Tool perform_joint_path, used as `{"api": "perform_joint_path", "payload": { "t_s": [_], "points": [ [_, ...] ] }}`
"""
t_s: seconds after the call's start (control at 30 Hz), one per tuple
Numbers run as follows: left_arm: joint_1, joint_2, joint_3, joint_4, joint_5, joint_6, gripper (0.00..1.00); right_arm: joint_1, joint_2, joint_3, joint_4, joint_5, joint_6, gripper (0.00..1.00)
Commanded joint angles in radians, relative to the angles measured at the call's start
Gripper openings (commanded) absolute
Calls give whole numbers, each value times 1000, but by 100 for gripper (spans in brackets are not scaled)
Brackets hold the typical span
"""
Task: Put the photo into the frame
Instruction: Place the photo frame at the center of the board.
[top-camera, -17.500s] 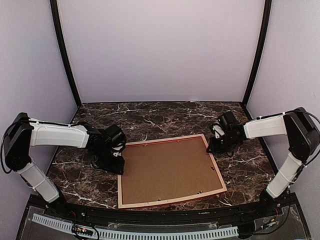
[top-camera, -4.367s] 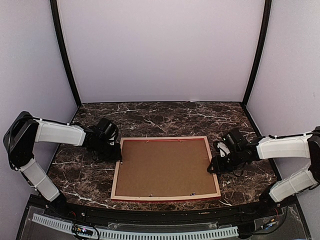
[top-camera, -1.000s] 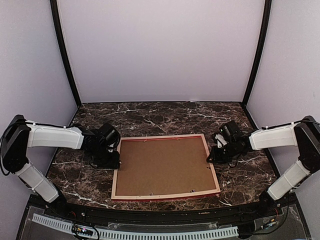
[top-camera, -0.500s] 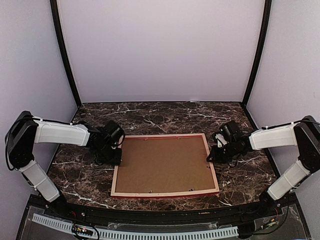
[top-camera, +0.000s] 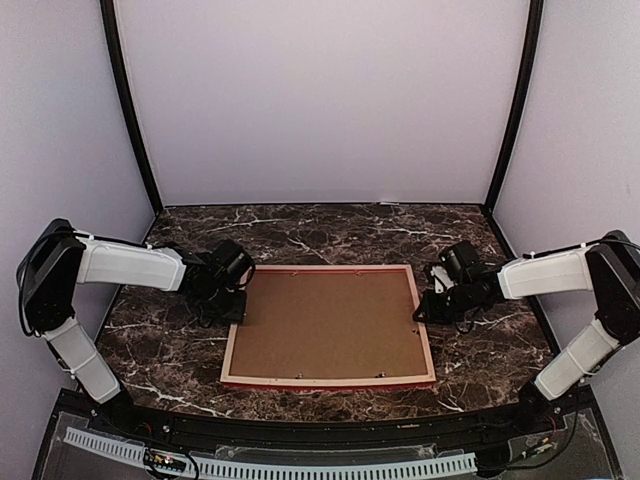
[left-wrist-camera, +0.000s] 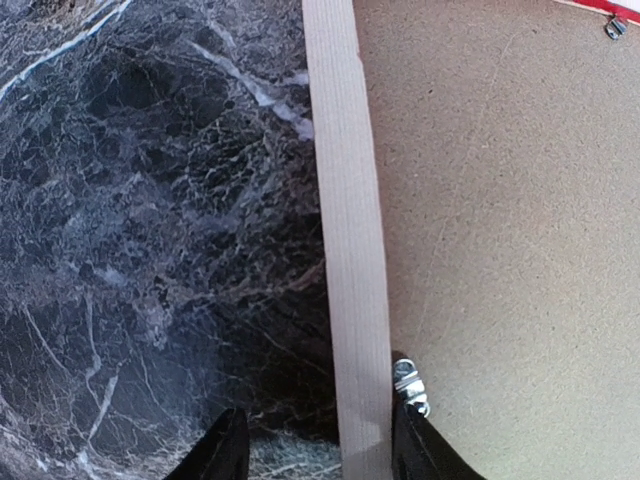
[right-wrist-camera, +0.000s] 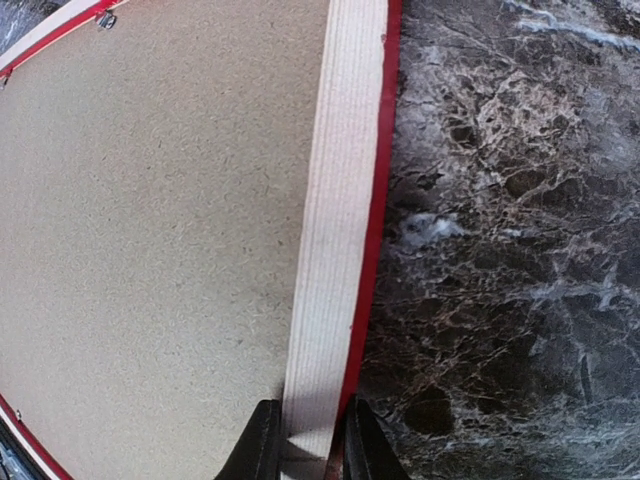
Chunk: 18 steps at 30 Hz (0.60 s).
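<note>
Pale wood back of the frame faces up on the tabletop, with an arm at each side rail.
Brown backing board fills the frame. The photo is not in view, so I cannot tell if it sits under the board. Looks like a two-sided grab of the frame. To do it well, centre the left jaws on the frame's left rail, clear of the metal tab on its inner side, and close flat. Then lift both sides level so the board stays in. Left jaws are spread astride the frame's left rail, outer finger apart from it. Right jaws are pinching the frame's right rail.
</note>
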Motion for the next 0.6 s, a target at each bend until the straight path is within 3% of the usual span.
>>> {"api": "perform_joint_path", "payload": {
  "t_s": [0.0,0.57],
  "points": [
    [17,38,-33,32,-111,19,51,-7,29,-7,-18,1,-83,3],
    [23,89,-23,178,-116,147,57,-7,49,-19,3,-27,-115,0]
  ]
}}
